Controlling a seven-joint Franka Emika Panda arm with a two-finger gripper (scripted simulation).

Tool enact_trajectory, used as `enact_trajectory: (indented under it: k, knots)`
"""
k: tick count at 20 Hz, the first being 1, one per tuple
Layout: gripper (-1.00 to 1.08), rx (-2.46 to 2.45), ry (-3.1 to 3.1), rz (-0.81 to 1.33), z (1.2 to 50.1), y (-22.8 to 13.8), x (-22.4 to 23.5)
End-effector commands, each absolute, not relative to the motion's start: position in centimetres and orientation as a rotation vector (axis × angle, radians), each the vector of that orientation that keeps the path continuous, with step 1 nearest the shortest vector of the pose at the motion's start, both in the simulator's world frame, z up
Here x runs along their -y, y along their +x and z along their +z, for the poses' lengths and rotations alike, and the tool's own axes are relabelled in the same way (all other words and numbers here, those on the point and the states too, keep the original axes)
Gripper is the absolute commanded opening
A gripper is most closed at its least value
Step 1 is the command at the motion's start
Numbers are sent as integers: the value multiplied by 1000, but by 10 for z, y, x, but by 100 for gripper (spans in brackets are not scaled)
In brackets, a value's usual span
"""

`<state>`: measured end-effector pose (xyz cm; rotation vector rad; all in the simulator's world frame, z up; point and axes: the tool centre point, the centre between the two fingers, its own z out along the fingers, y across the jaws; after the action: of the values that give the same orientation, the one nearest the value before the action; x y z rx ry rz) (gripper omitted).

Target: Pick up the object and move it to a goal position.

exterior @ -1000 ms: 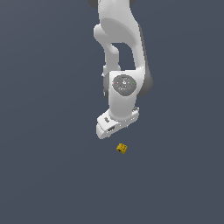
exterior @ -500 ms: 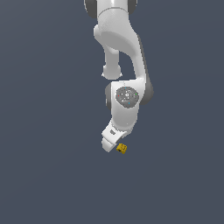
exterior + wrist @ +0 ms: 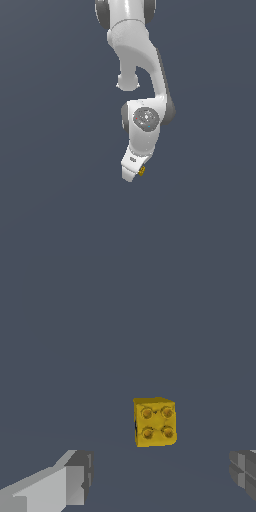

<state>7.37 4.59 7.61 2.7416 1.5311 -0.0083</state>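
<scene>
The object (image 3: 154, 421) is a small yellow brick-like cube with four round studs on the face turned toward the wrist camera. It rests on the plain dark floor (image 3: 100, 331). In the wrist view it lies between the two fingers (image 3: 60, 483), touching neither. In the exterior view only a sliver of the object (image 3: 142, 171) shows at the gripper (image 3: 131, 172) tip, on the exterior view's right.

The gripper is released — both fingers stand well apart on either side of the cube.

Handling, as a judgement: the piece looks rigid, light and smooth-sided, not fragile. Grip it on two opposite flat side walls — not on the studded face — and centre it so it cannot twist out.
</scene>
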Motion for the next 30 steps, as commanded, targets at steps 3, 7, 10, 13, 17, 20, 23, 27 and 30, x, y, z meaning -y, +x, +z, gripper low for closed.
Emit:
enact_trajectory:
  k: [3, 7, 10, 13, 17, 20, 23, 27, 30]
  knots:
    - [100, -1583, 2713, -1, 73, 77, -47]
    - [100, -1586, 2712, -1, 72, 77, -47]
    - [100, -1586, 2712, -1, 69, 77, -47]
    - [100, -1587, 2711, -1, 58, 77, -47]
    - [100, -1591, 2709, -1, 36, 76, -48]
    - [100, -1592, 2708, 0, 25, 76, -48]
    - [100, -1592, 2708, 0, 21, 77, -48]
    - [-100, -1592, 2708, 0, 22, 77, -48]
    - [-100, -1592, 2708, 0, 22, 77, -48]
